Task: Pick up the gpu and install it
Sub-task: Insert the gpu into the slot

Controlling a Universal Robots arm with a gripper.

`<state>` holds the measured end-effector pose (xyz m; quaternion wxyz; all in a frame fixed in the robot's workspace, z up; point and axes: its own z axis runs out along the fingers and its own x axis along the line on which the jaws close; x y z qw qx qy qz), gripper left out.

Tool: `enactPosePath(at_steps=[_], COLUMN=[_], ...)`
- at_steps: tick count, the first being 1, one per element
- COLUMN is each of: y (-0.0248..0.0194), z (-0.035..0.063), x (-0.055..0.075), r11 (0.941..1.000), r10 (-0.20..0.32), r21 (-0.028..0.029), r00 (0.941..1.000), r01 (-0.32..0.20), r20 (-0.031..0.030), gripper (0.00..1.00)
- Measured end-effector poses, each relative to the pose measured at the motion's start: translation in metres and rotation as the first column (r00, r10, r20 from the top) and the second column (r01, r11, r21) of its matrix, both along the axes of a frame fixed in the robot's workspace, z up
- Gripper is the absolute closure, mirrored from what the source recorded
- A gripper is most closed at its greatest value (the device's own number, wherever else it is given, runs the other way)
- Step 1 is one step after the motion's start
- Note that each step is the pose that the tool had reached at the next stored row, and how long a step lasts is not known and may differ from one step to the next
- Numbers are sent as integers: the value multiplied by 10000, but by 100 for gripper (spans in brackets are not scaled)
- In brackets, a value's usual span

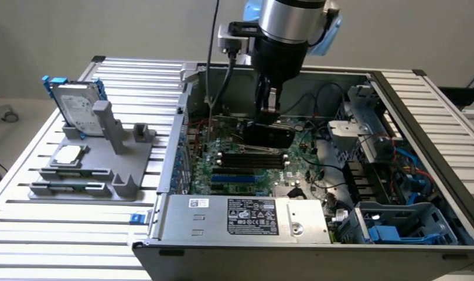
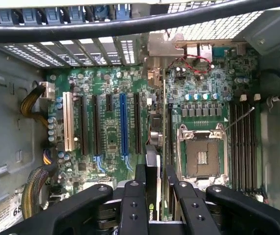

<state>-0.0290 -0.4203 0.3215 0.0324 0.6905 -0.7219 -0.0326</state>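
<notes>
The robot's black hand was clenched on the gpu, a thin flat black expansion card with a green circuit-board back. The card hung directly beneath the hand, gripped along its upper edge; in the wrist view it ran edge-on between the two black fingers, which pressed on its faces. The gpu sat inside the open grey computer case, low over the green motherboard. In the exterior view it was near twelve o'clock of the board, just above a row of long black slots. In the wrist view it stood between the long blue slot and the square silver processor socket; whether its lower edge touched a slot could not be told. The case rested on a slatted aluminium counter. At nine o'clock of the case in the exterior view, well apart from the hand, a grey plastic fixture held an upright silver hard drive in a blue frame.
</notes>
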Motion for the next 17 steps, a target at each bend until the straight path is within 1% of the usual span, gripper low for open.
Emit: enactPosePath(at_steps=[1,4,5,7,8,10,11,14,16,17], y=[-24,-118,-145,-164,-167,-171,-179,-213,-262,-288], z=[-6,-11,-12,-16,-20,-22,-22,-22,-22,-22], x=[-2,-10,-14,-32,-40,-49,-51,-55,-64,-68], r11=[10000,10000,9999,9995,9992,9986,9984,9980,9979,9978], r10=[6,7,6,34,92,227,269,384,418,438], r21=[14,88,145,328,381,469,493,496,496,497], r00=[10000,10000,10000,10000,10000,9997,9996,9992,9990,9989], r01=[-6,-7,-6,-34,-92,-228,-270,-390,-426,-447], r20=[-1,0,1,1,2,12,33,135,175,178], gripper=[73,73,73,73,73,73,73,73,73,73])
